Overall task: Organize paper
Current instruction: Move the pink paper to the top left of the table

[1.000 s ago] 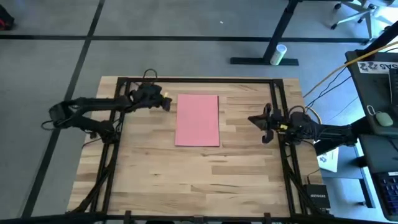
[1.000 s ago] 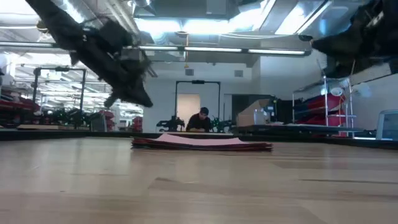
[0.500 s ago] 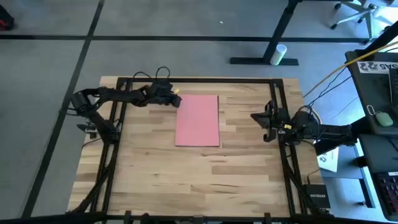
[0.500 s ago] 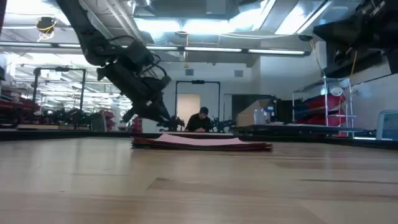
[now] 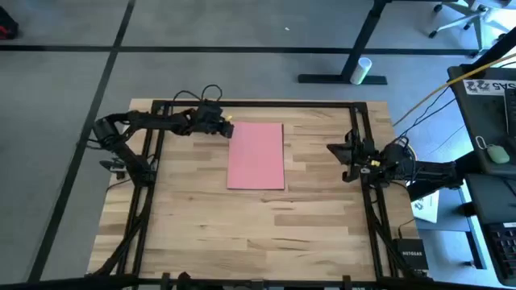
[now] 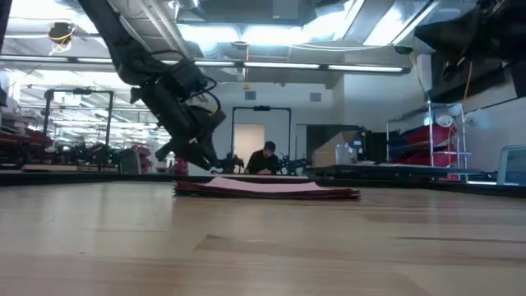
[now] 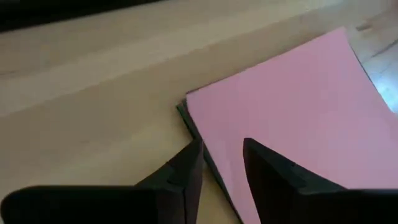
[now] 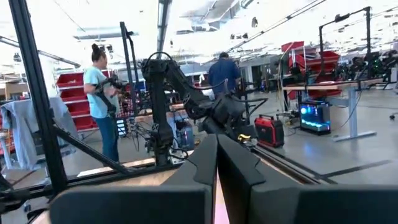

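Paper [image 5: 255, 155] lies stacked at the counter's [image 5: 242, 225] centre, pink sheet on top, darker edges peeking beneath. Your left hand [image 7: 219, 163] sits at the stack's 10 o'clock corner, fingers slightly spread astride that edge. Your right hand [image 5: 345, 161] waits at 3 o'clock, pressed together. Pinch too deep and you'll probably drag several sheets, skewing the pile.

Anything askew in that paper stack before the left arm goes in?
Slightly. The pink sheet on top does not sit flush: a dark sheet peeks out along its edge at the corner by the left gripper, whose fingers are a little apart. In the low view the stack lies flat. The right gripper waits at the table's right edge.
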You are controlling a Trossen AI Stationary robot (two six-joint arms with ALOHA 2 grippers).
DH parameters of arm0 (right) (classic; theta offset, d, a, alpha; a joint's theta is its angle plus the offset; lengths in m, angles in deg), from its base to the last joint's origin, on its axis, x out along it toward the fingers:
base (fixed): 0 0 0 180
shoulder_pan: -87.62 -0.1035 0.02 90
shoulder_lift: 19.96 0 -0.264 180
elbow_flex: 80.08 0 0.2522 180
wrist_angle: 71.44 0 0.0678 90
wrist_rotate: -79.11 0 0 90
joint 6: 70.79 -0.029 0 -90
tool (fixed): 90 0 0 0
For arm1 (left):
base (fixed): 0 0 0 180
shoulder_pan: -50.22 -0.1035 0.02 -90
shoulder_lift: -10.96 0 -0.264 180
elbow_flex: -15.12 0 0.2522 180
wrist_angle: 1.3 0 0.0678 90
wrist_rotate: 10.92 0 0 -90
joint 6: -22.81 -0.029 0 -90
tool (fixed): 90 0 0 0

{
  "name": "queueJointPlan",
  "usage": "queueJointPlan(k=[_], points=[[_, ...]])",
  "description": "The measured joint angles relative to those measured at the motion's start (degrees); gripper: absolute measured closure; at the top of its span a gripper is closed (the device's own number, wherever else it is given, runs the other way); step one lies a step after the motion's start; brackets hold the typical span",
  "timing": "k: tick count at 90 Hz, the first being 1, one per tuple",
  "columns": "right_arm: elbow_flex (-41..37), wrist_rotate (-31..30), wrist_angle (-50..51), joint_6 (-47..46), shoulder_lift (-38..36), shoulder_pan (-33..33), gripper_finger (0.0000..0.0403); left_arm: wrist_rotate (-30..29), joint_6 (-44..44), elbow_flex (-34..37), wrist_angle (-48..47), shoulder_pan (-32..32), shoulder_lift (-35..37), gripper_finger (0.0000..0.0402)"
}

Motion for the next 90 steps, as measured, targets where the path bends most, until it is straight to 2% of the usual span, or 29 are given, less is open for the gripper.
queueJointPlan(k=[20, 31, 57, 66, 79, 90], points=[[0.00, -0.87, 0.26, 0.04, 0.00, 0.00, 0.0402, 2.92, 0.82, 0.00, 2.01, -0.80, -4.94, 0.0301], [0.00, -0.89, 0.39, 0.05, 0.00, 0.00, 0.0402, 3.19, 2.95, 0.00, 6.76, -0.53, -7.50, 0.0301], [0.00, -0.98, 0.98, 0.33, 0.01, 0.00, 0.0402, 3.05, 0.62, -0.07, 7.73, -0.47, -8.05, 0.0305], [0.00, -0.98, 1.00, 0.42, 0.02, 0.00, 0.0402, 3.03, 0.28, -0.07, 7.67, -0.51, -8.05, 0.0326], [0.00, -1.00, 1.07, 0.48, 0.02, 0.00, 0.0402, 3.08, 0.40, -0.07, 7.68, -0.51, -8.05, 0.0387], [0.00, -1.00, 1.56, 0.50, 0.02, 0.00, 0.0402, 3.57, 0.64, -0.07, 7.61, -0.45, -7.47, 0.0397]])
